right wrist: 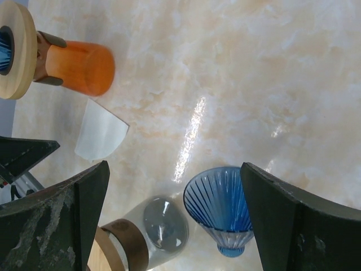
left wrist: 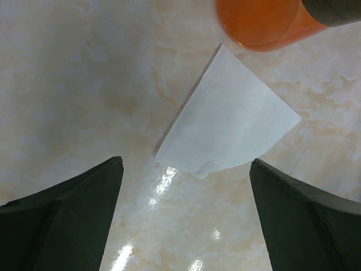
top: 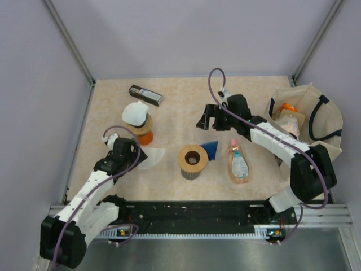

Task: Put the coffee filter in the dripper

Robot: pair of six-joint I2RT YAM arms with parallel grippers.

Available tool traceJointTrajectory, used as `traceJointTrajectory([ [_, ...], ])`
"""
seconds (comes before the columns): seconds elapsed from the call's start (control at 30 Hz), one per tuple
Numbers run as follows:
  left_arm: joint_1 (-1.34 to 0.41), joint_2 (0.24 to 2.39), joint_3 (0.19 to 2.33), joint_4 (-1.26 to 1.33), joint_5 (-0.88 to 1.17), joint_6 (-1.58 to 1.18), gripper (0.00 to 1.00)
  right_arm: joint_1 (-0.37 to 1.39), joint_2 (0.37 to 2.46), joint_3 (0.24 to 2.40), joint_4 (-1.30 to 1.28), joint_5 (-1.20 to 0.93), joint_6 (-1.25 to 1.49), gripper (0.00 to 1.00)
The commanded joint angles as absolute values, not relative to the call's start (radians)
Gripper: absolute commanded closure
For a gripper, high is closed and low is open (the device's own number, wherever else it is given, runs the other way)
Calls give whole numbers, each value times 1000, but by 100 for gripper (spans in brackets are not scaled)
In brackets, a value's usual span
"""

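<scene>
Coffee filter [left wrist: 228, 118]: a white folded paper fan lying flat on the tabletop [left wrist: 67, 84], just ahead of my left hand [left wrist: 185, 165]. Its curved edge faces the gap between the two fingers, and neither finger is closed on it.

Left hand: fingers spread wide and holding nothing, low over the tabletop. Beyond the filter's pointed end, farther ahead of this hand, stands an orange vessel [left wrist: 262, 22].

Right hand [right wrist: 175, 166]: fingers likewise wide apart and empty, hovering above the tabletop.

Dripper [right wrist: 220, 206]: a blue ribbed cone below the right hand, in the gap between its fingers, with its open mouth turned toward the wrist camera. It lies tipped on its side.

A glass carafe with a wooden collar [right wrist: 149, 237] sits just beside the dripper, on the side toward the filter. In the overhead view the carafe stands between filter and dripper.
</scene>
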State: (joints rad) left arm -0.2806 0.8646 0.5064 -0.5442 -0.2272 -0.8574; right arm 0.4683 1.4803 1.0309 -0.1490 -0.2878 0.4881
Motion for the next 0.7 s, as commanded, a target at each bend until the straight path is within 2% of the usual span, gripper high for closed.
traceJointTrajectory([
  [0.0, -259, 891, 494, -460, -196, -838, 1, 465, 1566, 1121, -68, -341, 503, 1],
  [0.33, -213, 957, 492, -417, -140, -787, 1, 532, 1778, 1305, -57, -301, 482, 1],
  [0.67, -206, 1052, 476, -357, -66, -785, 1, 569, 1836, 1356, 28, -199, 460, 1],
])
